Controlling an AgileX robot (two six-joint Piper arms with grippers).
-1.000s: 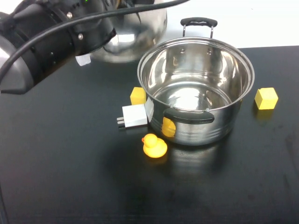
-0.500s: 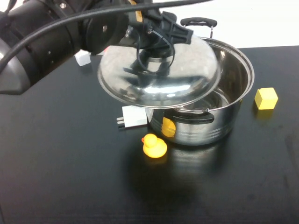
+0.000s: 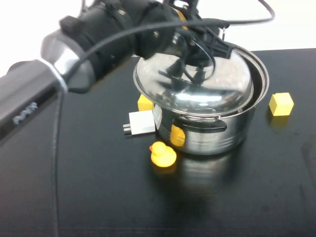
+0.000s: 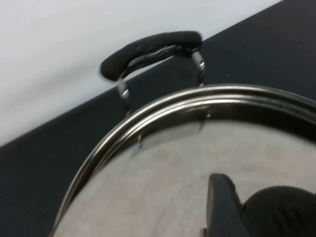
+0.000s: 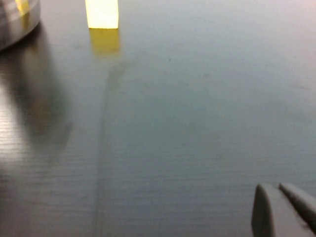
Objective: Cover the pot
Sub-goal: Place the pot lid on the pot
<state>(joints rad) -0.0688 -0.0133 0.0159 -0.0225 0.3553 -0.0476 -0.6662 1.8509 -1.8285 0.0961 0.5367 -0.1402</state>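
The large steel pot (image 3: 212, 133) stands mid-table with a black handle in front (image 3: 199, 122). My left gripper (image 3: 197, 48) is shut on the black knob of the domed steel lid (image 3: 195, 94). The lid lies over the pot's mouth, shifted slightly left, with the pot's rim (image 3: 260, 74) still showing on the right. In the left wrist view the lid (image 4: 163, 168), the pot's rim (image 4: 197, 94), its far handle (image 4: 148, 47) and the knob (image 4: 276, 212) beside one finger (image 4: 219, 202) show. My right gripper (image 5: 281, 207) hovers low over bare table, fingers together.
A yellow rubber duck (image 3: 163, 154) and a white plug (image 3: 140, 122) lie at the pot's front left. One yellow cube (image 3: 145, 101) sits left of the pot, another (image 3: 281, 103) to its right, also in the right wrist view (image 5: 102, 13).
My left arm has carried the lid from behind and left of the pot rightward and down over the pot's mouth. The pot and small objects have not moved.
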